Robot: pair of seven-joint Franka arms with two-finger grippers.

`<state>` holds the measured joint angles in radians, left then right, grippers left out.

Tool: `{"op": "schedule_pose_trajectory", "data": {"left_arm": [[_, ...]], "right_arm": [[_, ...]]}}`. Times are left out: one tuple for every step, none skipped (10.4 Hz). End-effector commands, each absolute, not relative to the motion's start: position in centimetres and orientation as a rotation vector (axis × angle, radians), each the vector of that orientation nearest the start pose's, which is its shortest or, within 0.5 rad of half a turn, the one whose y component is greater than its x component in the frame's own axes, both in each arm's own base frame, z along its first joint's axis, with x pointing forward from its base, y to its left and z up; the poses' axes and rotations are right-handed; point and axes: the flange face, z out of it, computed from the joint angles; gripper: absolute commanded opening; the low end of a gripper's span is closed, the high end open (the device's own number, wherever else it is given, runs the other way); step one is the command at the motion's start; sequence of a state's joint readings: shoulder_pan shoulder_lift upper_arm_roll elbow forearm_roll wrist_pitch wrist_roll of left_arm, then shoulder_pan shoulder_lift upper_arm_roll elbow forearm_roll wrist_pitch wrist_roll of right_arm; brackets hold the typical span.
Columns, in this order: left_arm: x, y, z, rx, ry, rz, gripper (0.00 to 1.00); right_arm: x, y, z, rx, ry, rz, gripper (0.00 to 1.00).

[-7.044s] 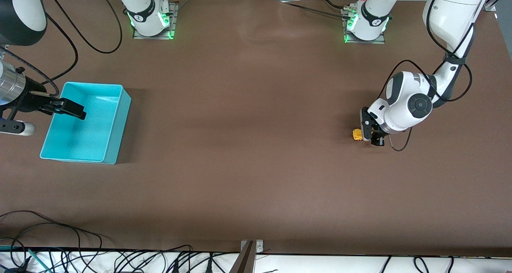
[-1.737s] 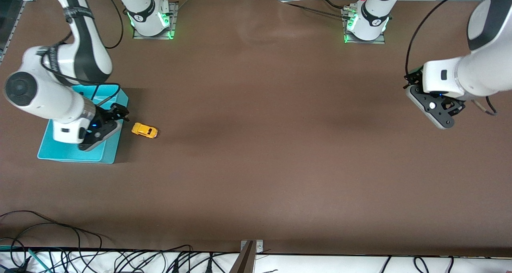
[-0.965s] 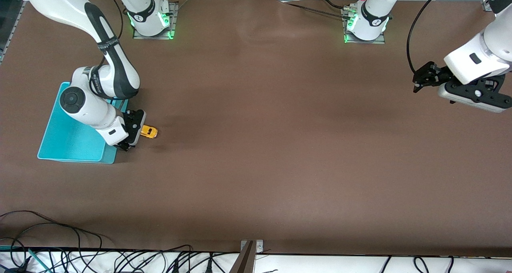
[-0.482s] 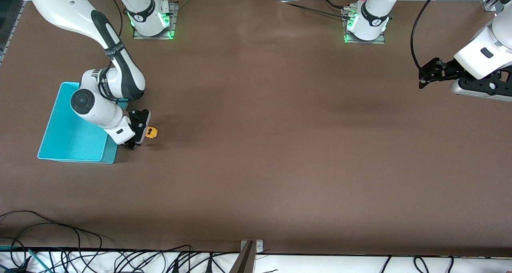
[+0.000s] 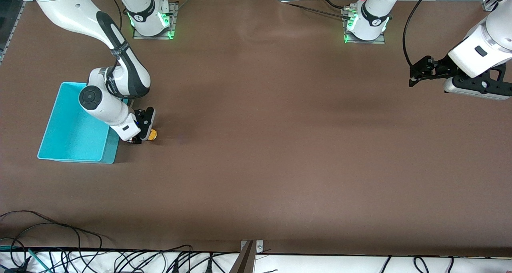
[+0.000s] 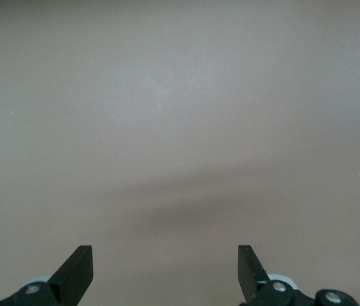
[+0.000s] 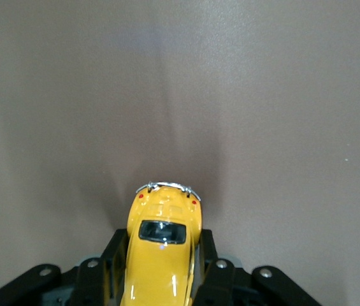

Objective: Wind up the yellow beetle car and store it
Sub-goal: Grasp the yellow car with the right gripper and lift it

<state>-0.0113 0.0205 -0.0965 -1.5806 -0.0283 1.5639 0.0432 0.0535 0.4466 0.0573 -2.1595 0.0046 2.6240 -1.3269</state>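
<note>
The yellow beetle car (image 5: 152, 135) sits on the brown table just beside the teal bin (image 5: 76, 125), mostly covered by my right hand. My right gripper (image 5: 146, 130) is down at table level and shut on the car's sides. In the right wrist view the car (image 7: 162, 248) fills the gap between the two black fingers (image 7: 111, 264), its rounded end and chrome bumper sticking out past them. My left gripper (image 5: 418, 73) hangs open over bare table at the left arm's end; the left wrist view shows its gripper (image 6: 165, 271) with nothing between the fingertips.
The teal bin is an open box with nothing visible inside, at the right arm's end of the table. Cables (image 5: 80, 249) lie along the table edge nearest the front camera. A wide stretch of brown table (image 5: 280, 145) separates the two arms.
My right gripper has slid further over the car and shut on it; a second ago it stood open beside it. The left arm has risen well off the table, its gripper now fully open.
</note>
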Motion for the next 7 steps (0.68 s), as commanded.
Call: {"op": "schedule_pose_trajectory", "data": {"left_arm": [[54.8, -6.4, 60.9, -3.185, 0.213, 0.087, 1.0], [54.8, -6.4, 60.9, -3.185, 0.215, 0.086, 1.0], [54.8, -6.4, 60.9, -3.185, 0.215, 0.086, 1.0], [54.8, -6.3, 60.8, -3.185, 0.213, 0.091, 1.0], [54.8, -6.3, 60.8, -3.184, 0.213, 0.091, 1.0], [54.8, -6.3, 60.8, -3.184, 0.213, 0.091, 1.0], [54.8, -6.3, 60.8, -3.184, 0.213, 0.091, 1.0]], "right_arm": [[56.2, 6.4, 20.0, -2.373, -2.044, -0.086, 0.0], [56.7, 6.4, 21.9, -2.387, -2.046, -0.111, 0.0], [56.9, 6.7, 25.0, -2.412, -2.003, -0.088, 0.0], [57.1, 7.0, 28.3, -2.445, -1.937, -0.037, 0.0], [57.5, 6.7, 30.9, -2.456, -1.916, -0.01, 0.0], [57.7, 5.1, 33.7, -2.489, -1.889, -0.006, 0.0], [57.4, 1.5, 35.8, -2.559, -1.82, -0.008, 0.0]]}}
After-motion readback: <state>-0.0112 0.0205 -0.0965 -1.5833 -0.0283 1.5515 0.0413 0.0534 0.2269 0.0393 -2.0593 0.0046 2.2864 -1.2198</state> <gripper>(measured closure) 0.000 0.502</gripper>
